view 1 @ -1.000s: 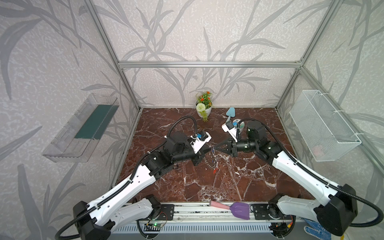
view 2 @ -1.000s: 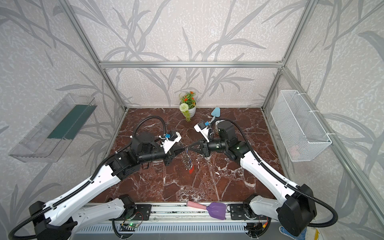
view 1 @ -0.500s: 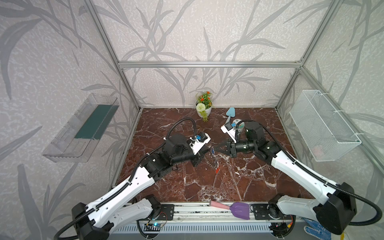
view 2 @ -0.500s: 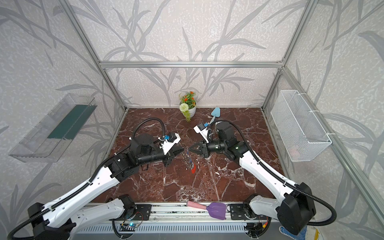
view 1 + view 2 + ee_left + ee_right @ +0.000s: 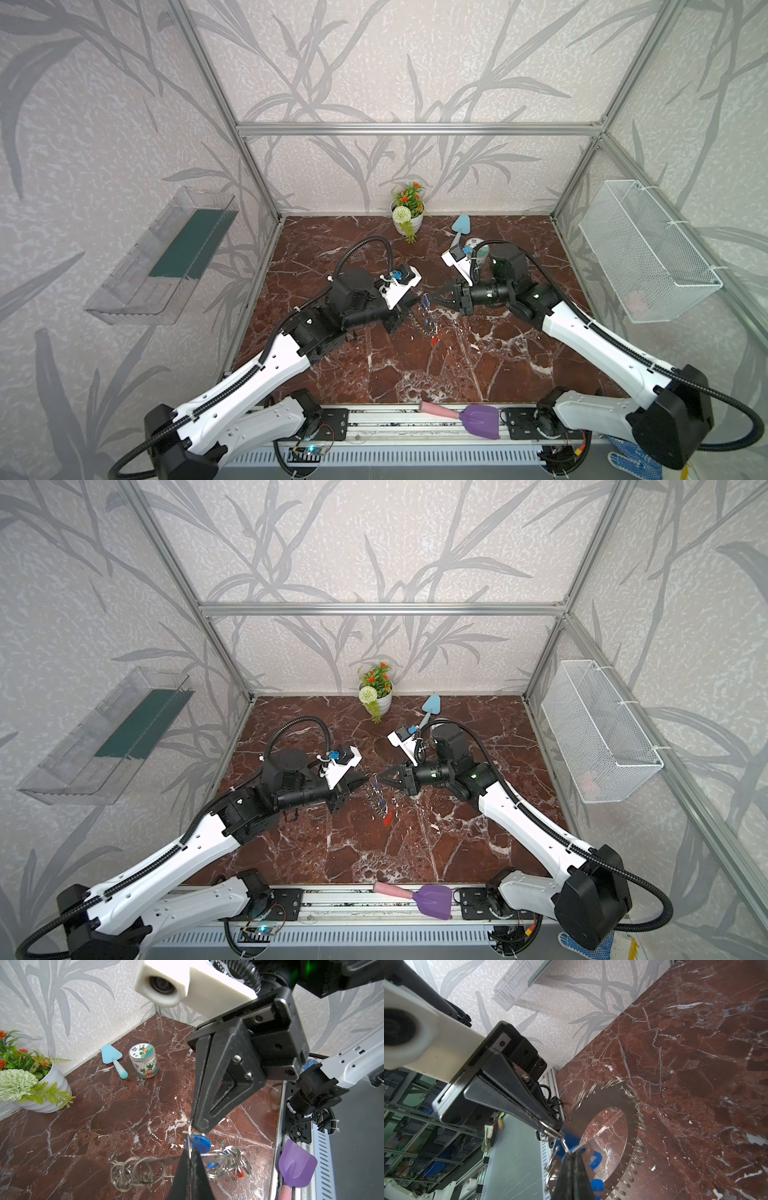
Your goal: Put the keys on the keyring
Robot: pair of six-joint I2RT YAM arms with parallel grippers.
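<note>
The keyring, a flat grey plate edged with wire split rings, hangs above the marble floor between both grippers; it shows in both top views. In the left wrist view my left gripper is shut on one split ring of the keyring. My right gripper is shut at the other end of that ring, on a blue key. The second blue key and the orange-red key dangle from the plate's far rim. The gripper tips nearly touch.
A potted plant, a light-blue trowel and a labelled jar stand at the back of the floor. A purple scoop lies on the front rail. A wire basket and a clear shelf hang on the side walls.
Both grippers stay shut and tip to tip at almost the same spot. The hanging keyring has only swayed slightly.
</note>
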